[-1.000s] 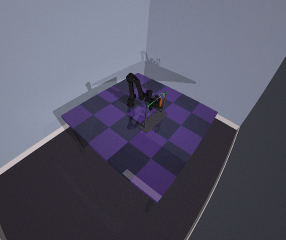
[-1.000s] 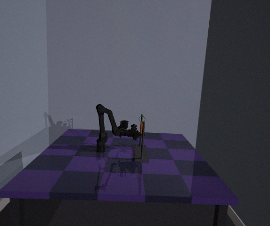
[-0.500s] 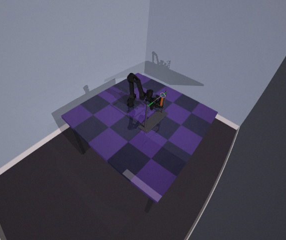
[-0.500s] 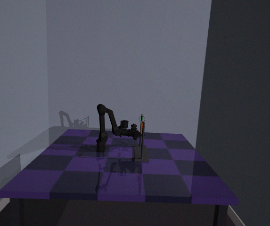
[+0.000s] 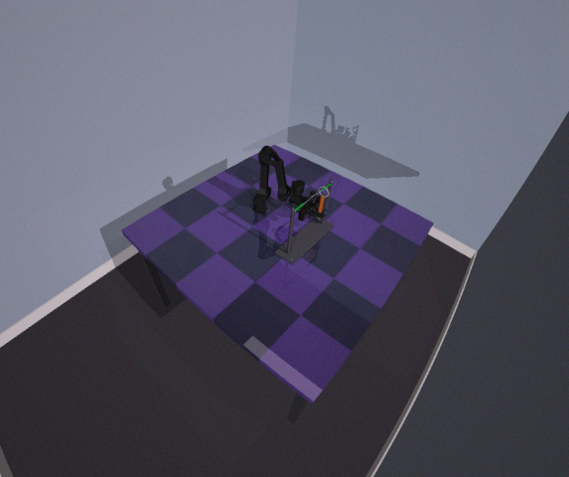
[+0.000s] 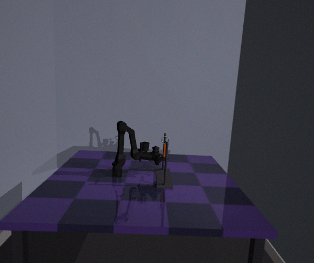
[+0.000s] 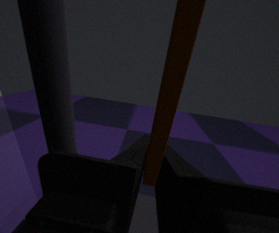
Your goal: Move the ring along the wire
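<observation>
Nearest the wrist cam, gripper (image 7: 149, 182) is clamped on the handle (image 7: 170, 83), gripping its lower end; both fingers dark, one each side, handle running up and out of frame, tilted slightly right at top. Left of handle, a grey post (image 7: 49, 73) stands upright, close by, apart from handle as far as wrist view shows. Behind: checkered table (image 7: 226, 146) w/ purple and dark squares.

Top view: table (image 5: 305, 354) near edge toward cam, then dark base plate (image 5: 305, 240) w/ near post (image 5: 291, 226) at its front end. Wire runs from that post back and right to far post (image 5: 330, 186); green part (image 5: 302, 204) by near post visible, grey middle too thin to trace. Ring (image 5: 324, 192) sits near the far post, handle (image 5: 321, 204) hanging below it, orange, roughly upright. Gripper (image 5: 313, 211) meets handle low down, from the arm side. Arm (image 5: 274, 174) black, base behind-left of the plate, elbow up high.

Exterior view: posts line up almost one behind other; ring (image 6: 165, 139) near the post top (image 6: 164, 134), green bit showing at ring. Handle (image 6: 164, 149) below ring, gripper (image 6: 161, 158) on it from left. Arm (image 6: 125, 141) arcs up from base on table (image 6: 140, 229). Can't tell if ring touches wire, too small. Far: grey walls, arm shadow on wall.
</observation>
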Available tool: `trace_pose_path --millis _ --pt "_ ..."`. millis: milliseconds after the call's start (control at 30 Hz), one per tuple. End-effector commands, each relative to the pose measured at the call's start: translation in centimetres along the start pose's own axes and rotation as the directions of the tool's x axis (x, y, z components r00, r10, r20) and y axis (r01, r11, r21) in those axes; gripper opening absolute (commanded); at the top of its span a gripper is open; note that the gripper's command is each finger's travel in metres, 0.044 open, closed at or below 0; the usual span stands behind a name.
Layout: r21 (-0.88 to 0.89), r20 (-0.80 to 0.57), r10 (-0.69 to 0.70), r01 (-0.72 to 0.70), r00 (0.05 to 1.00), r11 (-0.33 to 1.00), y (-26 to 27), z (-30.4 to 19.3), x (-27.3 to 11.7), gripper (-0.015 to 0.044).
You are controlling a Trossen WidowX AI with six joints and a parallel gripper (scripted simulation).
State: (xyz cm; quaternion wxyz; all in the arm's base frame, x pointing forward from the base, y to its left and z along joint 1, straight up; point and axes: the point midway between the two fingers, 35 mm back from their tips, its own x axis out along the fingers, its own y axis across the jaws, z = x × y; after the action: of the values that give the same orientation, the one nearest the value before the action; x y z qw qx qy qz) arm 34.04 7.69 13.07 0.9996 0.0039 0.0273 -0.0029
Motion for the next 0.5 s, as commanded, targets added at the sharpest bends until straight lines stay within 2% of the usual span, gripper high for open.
trace_pose_path --millis 0,433,467 --pt "0.001 0.002 -0.004 0.004 1.000 1.000 -0.06 -0.06 -0.03 -0.0150" --pt "0.001 0.002 -0.004 0.004 1.000 1.000 -0.06 -0.06 -0.03 -0.0150" --pt "0.001 0.002 0.000 0.000 1.000 1.000 0.00 -0.06 -0.01 -0.0124"
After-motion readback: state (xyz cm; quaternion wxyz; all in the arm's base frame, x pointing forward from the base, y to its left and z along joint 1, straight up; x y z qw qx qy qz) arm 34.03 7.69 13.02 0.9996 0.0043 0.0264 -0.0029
